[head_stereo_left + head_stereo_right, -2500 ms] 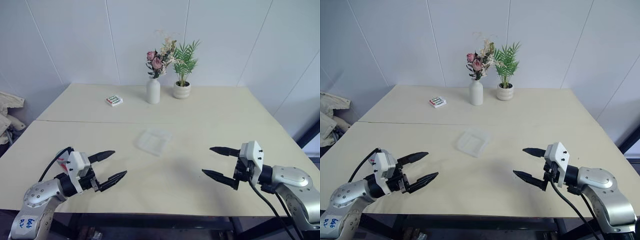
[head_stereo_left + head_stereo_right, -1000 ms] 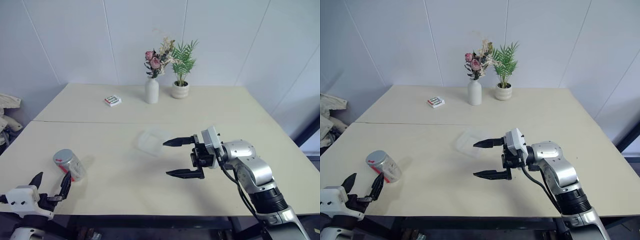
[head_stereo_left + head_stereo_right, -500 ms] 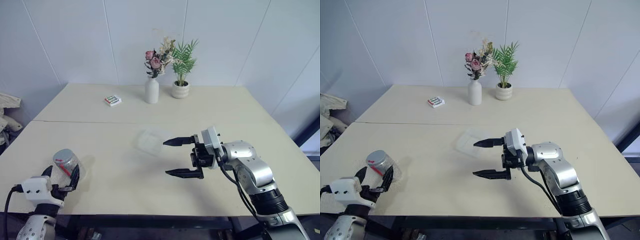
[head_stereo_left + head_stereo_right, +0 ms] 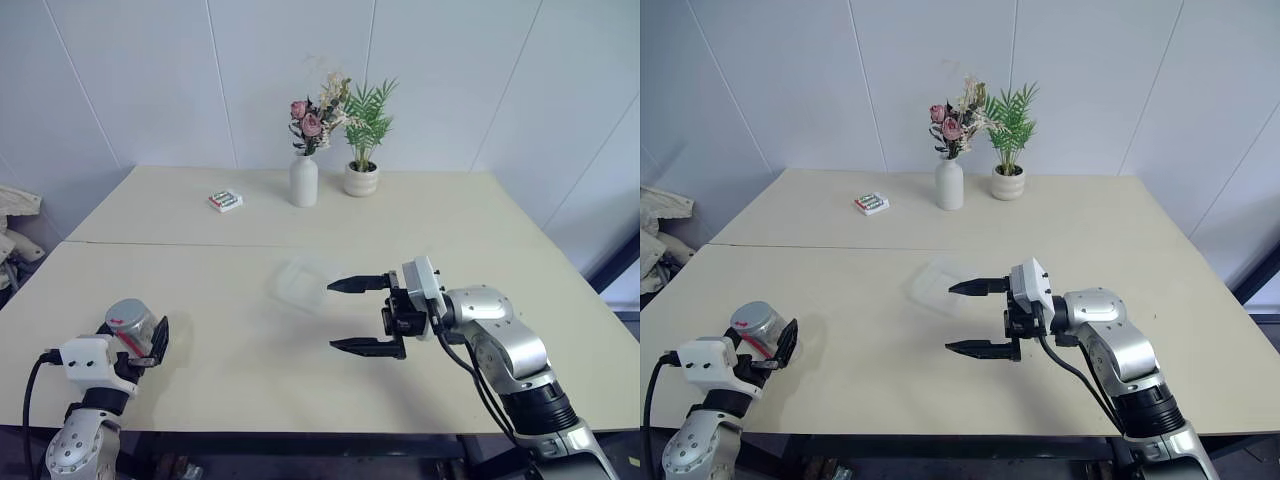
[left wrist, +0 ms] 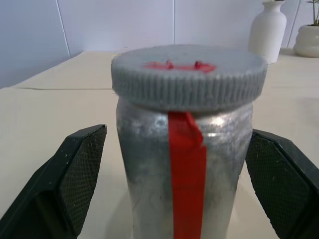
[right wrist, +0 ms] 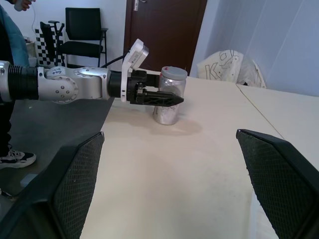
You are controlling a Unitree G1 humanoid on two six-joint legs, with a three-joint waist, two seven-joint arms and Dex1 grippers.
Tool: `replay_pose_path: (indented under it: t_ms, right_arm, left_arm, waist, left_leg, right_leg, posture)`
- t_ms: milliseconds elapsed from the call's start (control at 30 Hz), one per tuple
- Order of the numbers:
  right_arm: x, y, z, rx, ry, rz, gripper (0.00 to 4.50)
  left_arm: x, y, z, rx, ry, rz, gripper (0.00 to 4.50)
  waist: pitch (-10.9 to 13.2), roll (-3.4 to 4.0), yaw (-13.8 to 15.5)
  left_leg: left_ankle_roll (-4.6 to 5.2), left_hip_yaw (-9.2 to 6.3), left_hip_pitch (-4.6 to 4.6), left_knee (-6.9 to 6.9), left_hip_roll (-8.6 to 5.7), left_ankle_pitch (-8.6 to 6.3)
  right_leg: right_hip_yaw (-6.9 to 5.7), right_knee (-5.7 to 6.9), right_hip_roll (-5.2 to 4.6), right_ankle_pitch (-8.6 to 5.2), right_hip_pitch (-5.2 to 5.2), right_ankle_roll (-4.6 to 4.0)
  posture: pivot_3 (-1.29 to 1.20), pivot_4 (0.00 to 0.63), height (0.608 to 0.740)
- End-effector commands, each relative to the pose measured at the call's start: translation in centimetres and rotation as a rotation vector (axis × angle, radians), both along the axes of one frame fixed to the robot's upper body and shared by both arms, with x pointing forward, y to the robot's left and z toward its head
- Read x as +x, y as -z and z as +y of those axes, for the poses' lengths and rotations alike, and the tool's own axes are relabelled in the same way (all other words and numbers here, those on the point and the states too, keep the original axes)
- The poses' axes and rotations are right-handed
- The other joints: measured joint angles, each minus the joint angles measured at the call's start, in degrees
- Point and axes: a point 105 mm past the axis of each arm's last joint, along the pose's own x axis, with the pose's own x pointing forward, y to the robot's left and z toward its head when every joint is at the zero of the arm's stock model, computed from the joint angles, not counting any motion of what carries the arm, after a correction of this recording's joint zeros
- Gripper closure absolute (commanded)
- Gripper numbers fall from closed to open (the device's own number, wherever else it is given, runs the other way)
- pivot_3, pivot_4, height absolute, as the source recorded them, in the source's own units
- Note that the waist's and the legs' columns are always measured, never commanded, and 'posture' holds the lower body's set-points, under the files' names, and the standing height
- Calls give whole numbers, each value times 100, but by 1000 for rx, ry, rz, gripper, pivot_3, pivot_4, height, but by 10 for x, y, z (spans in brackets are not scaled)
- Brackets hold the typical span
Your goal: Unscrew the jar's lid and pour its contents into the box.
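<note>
Left wrist view puts the small silvery cylindrical jar (image 5: 185, 164) right in front of you, standing upright on the pale beige table (image 4: 230, 360) with a red strip down its side. Its round grey ribbed lid (image 5: 188, 74), marked in red on top, is on. You can see the left gripper (image 4: 147, 343) with its two black fingers (image 5: 75, 174) spread wide, one on each side of the jar and clear of its wall, so nothing is pinched.

From the head cameras, the jar sits near the table's front left edge. Your right gripper (image 4: 362, 315) hovers over the middle of the table, pointing left, fingers splayed and empty. Just beside its upper fingertip lies the shallow square translucent plastic box (image 4: 301, 283), flat on the table and well apart from the jar.
</note>
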Motion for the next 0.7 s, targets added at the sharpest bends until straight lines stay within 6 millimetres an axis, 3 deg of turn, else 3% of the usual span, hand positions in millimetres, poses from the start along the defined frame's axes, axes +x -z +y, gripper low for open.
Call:
replay_pose_path:
  t_ms: [33, 167, 200, 267, 467, 700]
  right_arm:
    - [-5, -8, 1, 11, -5, -37, 0]
    - [-5, -8, 2, 15, -5, -35, 0]
    - [-4, -8, 2, 16, -5, -35, 0]
    - [-5, -8, 2, 17, -5, -35, 0]
    - [-4, -9, 3, 20, -1, -38, 0]
    - [-3, -9, 3, 24, 4, -34, 0]
  left_arm:
    - [0, -13, -4, 50, 16, -43, 24]
    - [1, -13, -4, 51, 15, -39, 24]
    - [2, -13, -4, 51, 15, -38, 202]
    - [2, -12, -4, 52, 11, -32, 600]
    - [3, -11, -2, 55, 3, -27, 2365]
    - [4, -15, -8, 59, 34, -41, 2366]
  waist:
    - [0, 0, 1]
    - [0, 0, 4]
    - [0, 0, 3]
    - [0, 0, 3]
    - [0, 0, 4]
    - [0, 0, 4]
  left_leg:
    - [0, 0, 0, 0, 0, 0]
    - [0, 0, 0, 0, 0, 0]
    - [0, 0, 0, 0, 0, 0]
    - [0, 0, 0, -1, 0, 0]
    - [0, 0, 0, 0, 0, 0]
    - [0, 0, 0, -1, 0, -1]
  right_leg:
    - [0, 0, 0, 0, 0, 0]
    - [0, 0, -1, 0, 0, 0]
    - [0, 0, -1, 0, 0, 0]
    - [0, 0, -1, 0, 0, 0]
    - [0, -1, -1, 0, 0, -1]
    - [-1, -1, -1, -1, 0, -1]
  posture:
    - [0, 150, 740]
    - [0, 150, 740]
    - [0, 150, 740]
    - [0, 150, 740]
    - [0, 150, 740]
    - [0, 150, 740]
